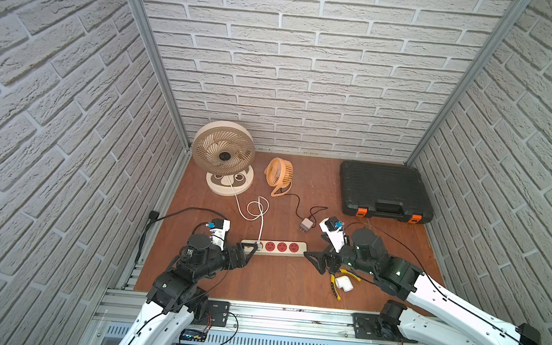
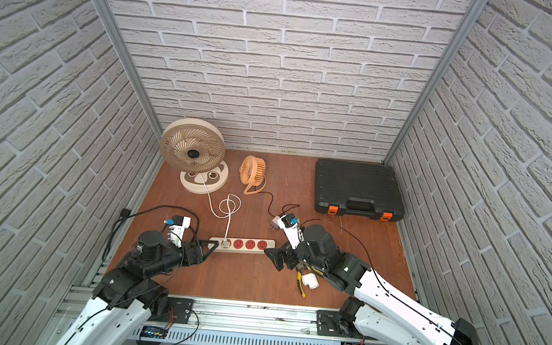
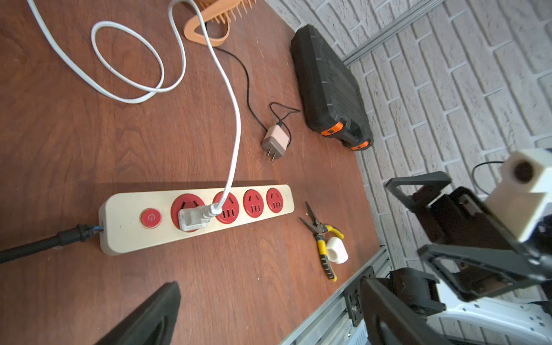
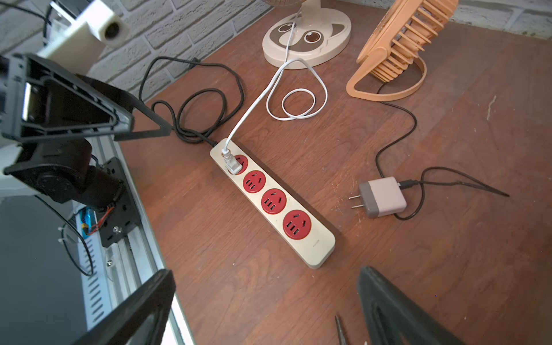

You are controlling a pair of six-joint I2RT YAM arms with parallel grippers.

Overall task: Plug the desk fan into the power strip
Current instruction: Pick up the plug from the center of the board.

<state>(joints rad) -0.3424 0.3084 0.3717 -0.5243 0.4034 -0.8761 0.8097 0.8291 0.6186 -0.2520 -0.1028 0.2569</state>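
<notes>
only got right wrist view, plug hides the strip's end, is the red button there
Observer: Yes. The left wrist view shows the red button on the power strip, beside the socket holding the white plug.
Operator: where's my gripper
Observer: In a top view the right gripper is open beside the strip's opposite end.
Operator: anything under my arm
Observer: Yes, yellow-handled pliers and a white pipe elbow lie there.

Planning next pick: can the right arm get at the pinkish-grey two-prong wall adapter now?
Likely yes. The pinkish-grey adapter lies flat on bare board near the open right gripper, nothing over it; only its own thin black cable loops beside it.
</notes>
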